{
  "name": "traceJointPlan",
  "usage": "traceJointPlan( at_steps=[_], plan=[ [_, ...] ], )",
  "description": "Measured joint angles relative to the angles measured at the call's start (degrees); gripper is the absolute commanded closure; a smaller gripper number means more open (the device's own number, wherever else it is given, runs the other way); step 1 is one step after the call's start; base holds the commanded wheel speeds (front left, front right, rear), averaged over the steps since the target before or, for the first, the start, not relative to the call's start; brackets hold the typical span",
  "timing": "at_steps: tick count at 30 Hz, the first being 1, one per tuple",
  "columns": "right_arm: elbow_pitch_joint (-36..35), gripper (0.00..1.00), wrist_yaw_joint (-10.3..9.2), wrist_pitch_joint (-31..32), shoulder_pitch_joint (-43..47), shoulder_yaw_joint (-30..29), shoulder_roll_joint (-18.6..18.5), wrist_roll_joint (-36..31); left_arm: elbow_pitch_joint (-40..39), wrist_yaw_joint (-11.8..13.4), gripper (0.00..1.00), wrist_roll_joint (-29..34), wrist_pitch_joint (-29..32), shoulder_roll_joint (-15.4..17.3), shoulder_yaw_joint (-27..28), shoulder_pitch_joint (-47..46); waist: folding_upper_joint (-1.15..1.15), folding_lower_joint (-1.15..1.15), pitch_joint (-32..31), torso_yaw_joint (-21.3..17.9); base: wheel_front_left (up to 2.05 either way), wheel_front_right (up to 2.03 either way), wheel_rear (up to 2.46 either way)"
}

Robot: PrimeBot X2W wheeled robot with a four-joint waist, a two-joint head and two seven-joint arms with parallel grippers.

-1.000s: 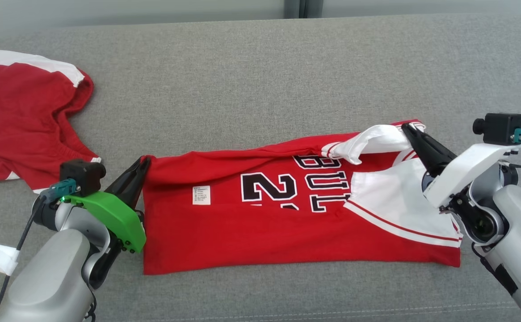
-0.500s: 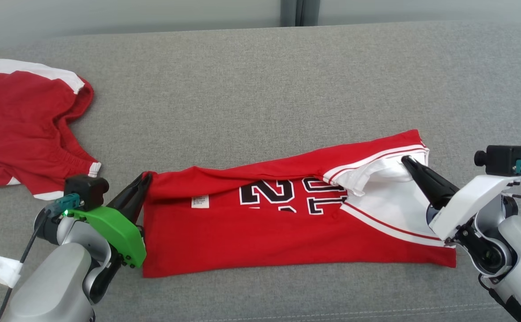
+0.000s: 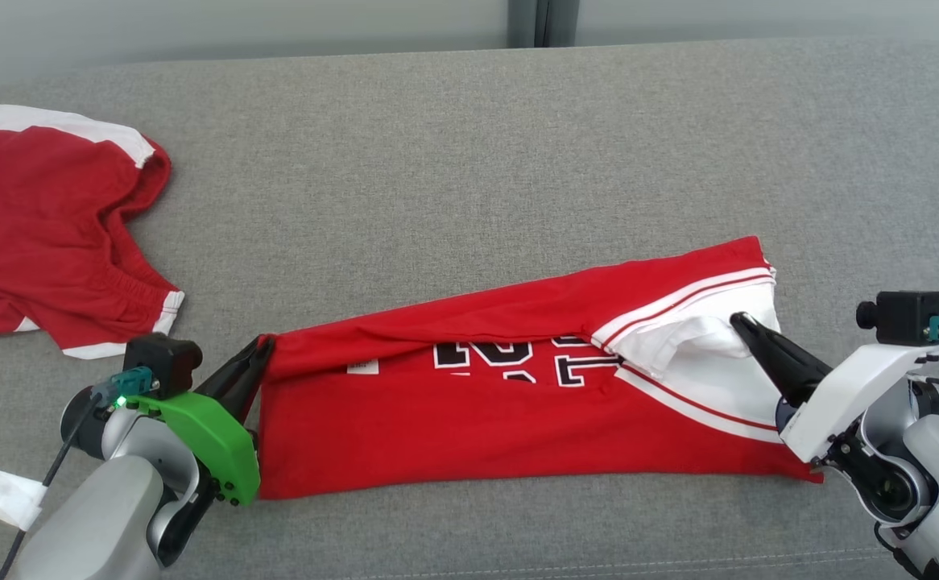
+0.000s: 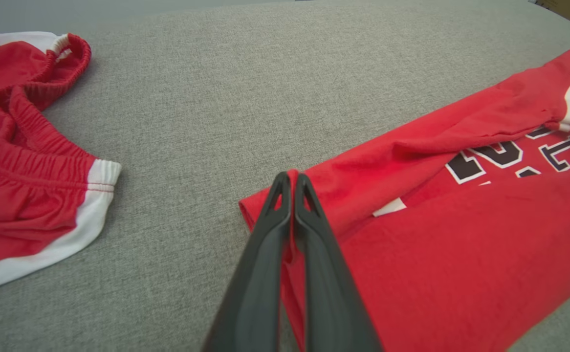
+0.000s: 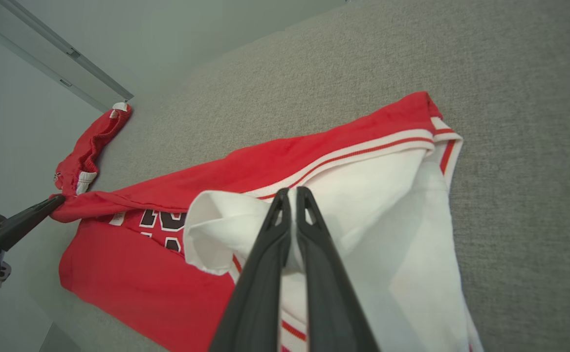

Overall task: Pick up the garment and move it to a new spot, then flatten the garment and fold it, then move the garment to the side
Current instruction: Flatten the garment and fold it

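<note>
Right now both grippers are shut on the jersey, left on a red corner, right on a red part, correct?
No: the right gripper is shut on a white fold of the jersey, as the right wrist view shows. The left gripper holds a red corner.

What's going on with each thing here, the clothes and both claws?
Red jersey: folded over, lying on the grey cushion, pinched at both ends.
Red shorts: crumpled, lying apart, untouched.
Left claw: shut on the jersey's red corner.
Right claw: shut on the jersey's white fabric.

The left fingers [image 3: 236, 372] and right fingers [image 3: 775, 354] are each pinched together, angled inward from the lower corners.
</note>
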Motion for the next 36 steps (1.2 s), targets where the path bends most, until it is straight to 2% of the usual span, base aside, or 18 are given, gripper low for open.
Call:
traceJointPlan(
  at_steps=[1, 6, 7, 10, 11, 21, 33, 36],
  plan=[
    [0.05, 1.0, 0.0, 0.0, 0.35, 0.14, 0.0, 0.03, 0.03, 0.0, 0.63, 0.0, -0.01, 0.0, -0.1, 0.06, 0.0, 0.0, -0.02, 0.03, 0.0, 0.0, 0.0],
    [0.77, 1.0, 0.0, 0.01, 1.6, 0.58, -0.08, 0.6, 0.29, -0.01, 0.0, 0.03, -0.01, -0.02, -0.26, 0.53, 0.0, 0.0, -0.42, 0.16, 0.0, 0.0, 0.0],
    [0.94, 1.0, 0.0, 0.02, 1.69, 0.58, -0.16, 0.6, 0.29, 0.0, 0.0, 0.03, -0.01, -0.02, -0.26, 0.82, 0.0, 0.0, -0.49, 0.17, 0.0, 0.0, 0.0],
    [1.24, 0.36, 0.0, 0.02, 1.76, 0.59, -0.32, 0.62, 0.71, -0.01, 0.0, -0.01, 0.4, -0.04, -0.29, 1.31, 0.0, 0.0, -0.66, 0.17, 0.0, 0.0, 0.0],
    [1.36, 0.0, 0.0, 0.02, 1.77, 0.58, -0.32, 0.71, 0.89, -0.01, 0.0, -0.02, 0.51, -0.04, -0.29, 1.37, 0.0, 0.0, -0.72, 0.15, 0.0, 0.0, 0.0],
    [2.25, 0.0, 0.0, -0.2, 3.01, 0.7, -0.54, 1.44, 1.49, 0.35, 0.0, -0.35, -0.05, -0.04, 0.54, 2.15, 0.0, 0.0, -1.69, 0.17, 0.0, 0.0, 0.0],
    [1.03, 0.0, -0.01, -8.0, 3.04, -2.63, -0.52, 0.0, -0.83, 2.46, 0.0, -2.08, -2.13, -0.24, 3.85, 2.82, 0.0, 0.0, -3.44, 0.1, 0.0, 0.0, 0.0],
    [0.93, 0.0, -0.69, -10.85, 3.04, -3.91, -0.26, -0.76, -1.92, 3.16, 0.0, -3.08, -2.59, -0.4, 4.46, 3.69, 0.0, 0.0, -4.03, 0.02, 0.0, 0.0, 0.0]
  ],
)
